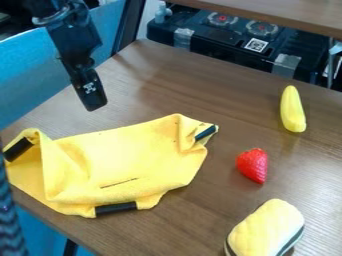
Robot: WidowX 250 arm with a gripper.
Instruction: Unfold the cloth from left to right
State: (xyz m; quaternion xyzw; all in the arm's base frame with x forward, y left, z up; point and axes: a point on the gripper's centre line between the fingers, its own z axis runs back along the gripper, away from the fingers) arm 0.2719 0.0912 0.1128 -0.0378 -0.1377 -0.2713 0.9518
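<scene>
On the brown wood table (194,92), you saw a yellow banana-like toy (292,111) toward the far right, and a red strawberry (253,165) nearer to you. Nearer still was a puffy yellow thing (265,230) with a dark green stripe low on its side. Past the table, you had a big black box (210,37) with two round bits with red middles, and a bright blue thing (30,75) was on the left.

The cloth (133,160) is yellow with dark patches, the gripper (95,106) black, the strawberry (252,165) red, the table (194,90) brown with wood lines.
</scene>
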